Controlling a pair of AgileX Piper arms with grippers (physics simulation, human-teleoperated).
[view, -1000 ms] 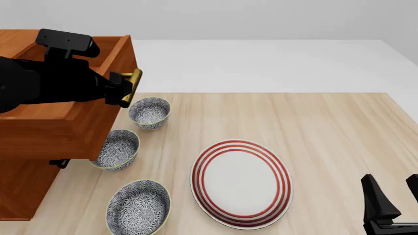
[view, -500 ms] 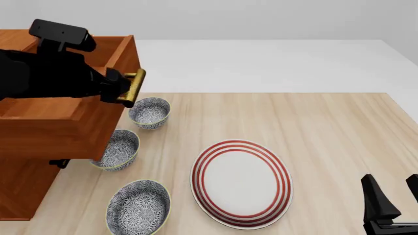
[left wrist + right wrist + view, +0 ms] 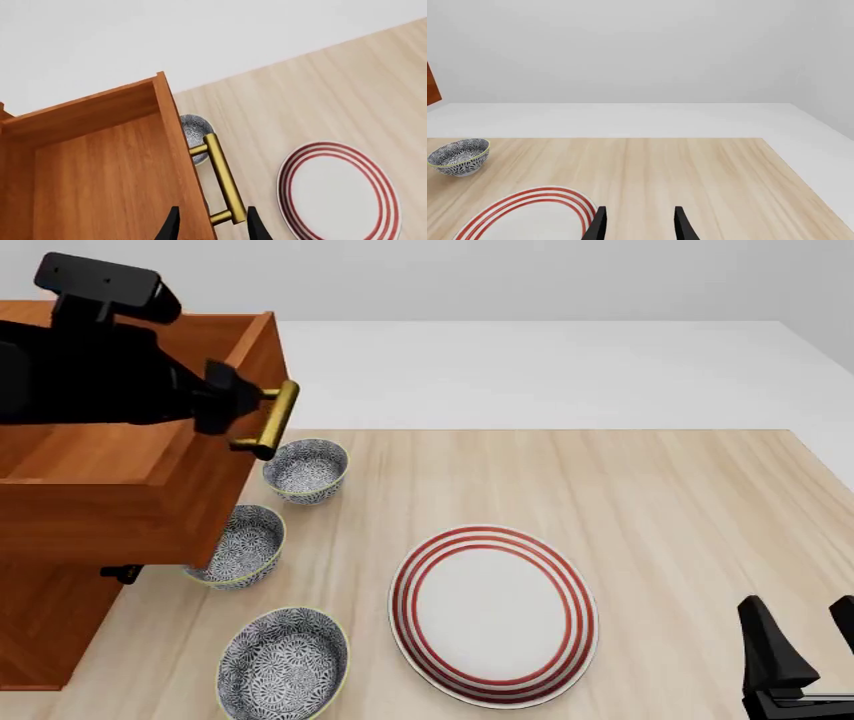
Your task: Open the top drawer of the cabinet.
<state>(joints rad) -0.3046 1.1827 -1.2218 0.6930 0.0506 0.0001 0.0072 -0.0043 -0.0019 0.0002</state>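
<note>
Your cabinet (image 3: 54, 610) stands far left. 3 bowls (image 3: 306, 469) line its right side. Right of them lies the plate (image 3: 493, 615).

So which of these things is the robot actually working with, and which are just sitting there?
Part of the job:
- top drawer, pulled out of the cabinet
- its brass handle
- left gripper, open, its fingers drawing back from the handle

Just lying about:
- three patterned bowls
- red-striped plate
- right gripper, open, low over the table's near edge
</note>
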